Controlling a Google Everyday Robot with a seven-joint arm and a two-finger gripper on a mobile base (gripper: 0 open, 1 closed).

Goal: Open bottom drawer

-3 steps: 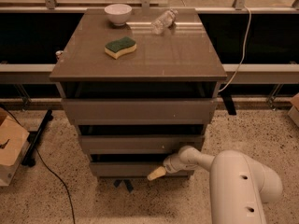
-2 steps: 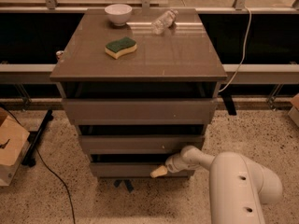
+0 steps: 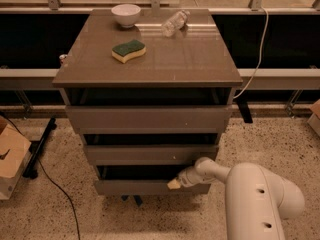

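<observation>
The bottom drawer [image 3: 135, 187] is the lowest, smallest grey-brown slab front of the cabinet, near the floor. A dark gap shows above its top edge. My gripper [image 3: 174, 183] sits at the right part of that drawer's top edge, its pale tip against the front. The white arm [image 3: 260, 199] comes in from the lower right. The middle drawer [image 3: 150, 154] with a tiny white speck and the tall top drawer [image 3: 149, 119] sit above.
On the cabinet top [image 3: 200, 59] lie a white bowl [image 3: 125, 14], a green-and-yellow sponge [image 3: 128, 50] and a plastic bottle [image 3: 175, 22]. A cardboard box [image 3: 11, 156] stands at the left on the floor, with a black cable [image 3: 55, 184] beside it. A white cable [image 3: 257, 59] hangs at the right.
The gripper has shifted slightly to the right along the bottom drawer's top edge. The bottom drawer has come out slightly; the upper drawers look unchanged.
</observation>
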